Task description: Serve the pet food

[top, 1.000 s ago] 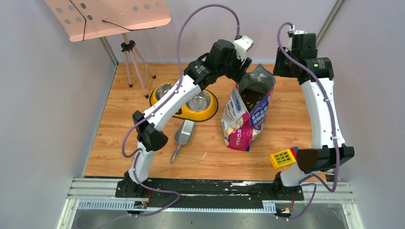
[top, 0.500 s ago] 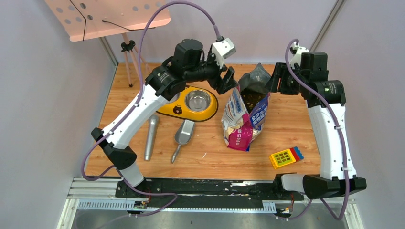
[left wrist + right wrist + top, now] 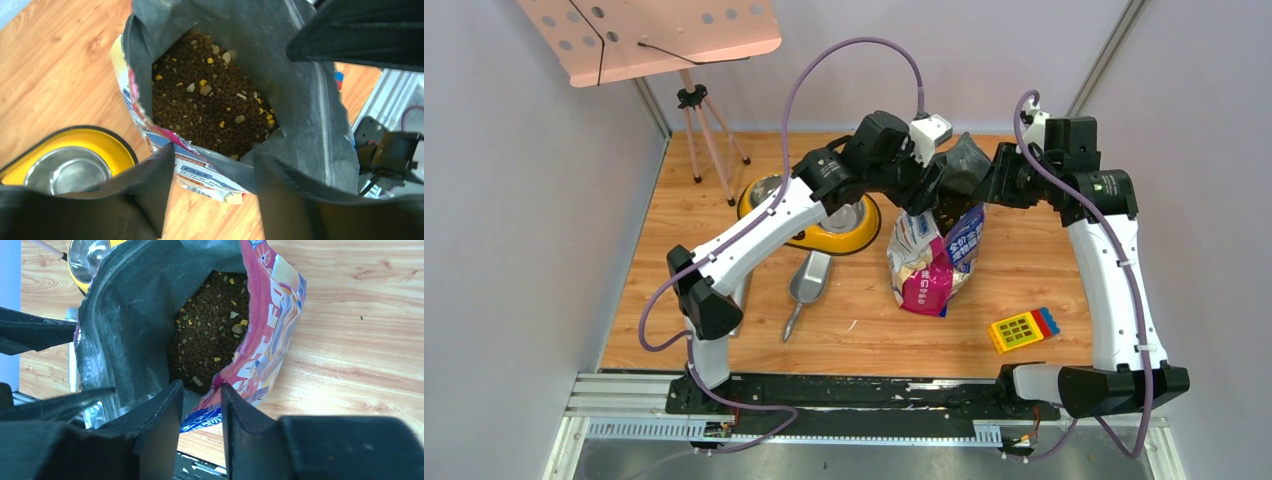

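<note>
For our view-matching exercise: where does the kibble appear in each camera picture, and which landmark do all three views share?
Top external: kibble shows upper centre, in the open mouth of the cat food bag.
Left wrist: kibble fills the middle, inside the bag.
Right wrist: kibble sits at centre, inside the bag.
Shared landmark: the yellow feeder's steel bowl, left of the bag in every view.

My gripper gapes wide, a finger either side of the near rim of the open bag. Inside lies brown kibble, flecked yellow and pale. A yellow feeder sits lower left, showing one steel bowl.
</note>
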Robot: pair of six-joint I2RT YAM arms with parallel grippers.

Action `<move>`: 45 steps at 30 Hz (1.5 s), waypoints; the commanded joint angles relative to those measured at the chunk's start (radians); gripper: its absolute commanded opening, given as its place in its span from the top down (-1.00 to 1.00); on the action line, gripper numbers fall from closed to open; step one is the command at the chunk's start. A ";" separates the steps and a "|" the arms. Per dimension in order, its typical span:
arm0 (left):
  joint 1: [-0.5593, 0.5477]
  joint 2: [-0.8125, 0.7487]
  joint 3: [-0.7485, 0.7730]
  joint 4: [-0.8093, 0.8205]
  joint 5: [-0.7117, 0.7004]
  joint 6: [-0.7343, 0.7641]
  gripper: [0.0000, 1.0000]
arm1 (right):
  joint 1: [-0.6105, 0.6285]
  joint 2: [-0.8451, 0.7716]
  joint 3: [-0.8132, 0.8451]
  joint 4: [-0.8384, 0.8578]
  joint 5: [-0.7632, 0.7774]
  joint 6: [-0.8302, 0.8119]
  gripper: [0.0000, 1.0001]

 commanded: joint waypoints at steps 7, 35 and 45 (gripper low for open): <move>0.010 -0.042 0.072 -0.018 -0.106 -0.031 1.00 | 0.002 -0.017 0.016 -0.009 0.163 -0.023 1.00; 0.095 -0.542 -0.594 -0.156 -0.194 0.305 -1.00 | -0.125 -0.224 -0.240 -0.055 0.210 -0.092 -1.00; 0.150 -0.530 -0.937 -0.148 -0.278 0.189 -1.00 | -0.126 -0.312 -0.392 -0.030 -0.005 -0.143 -1.00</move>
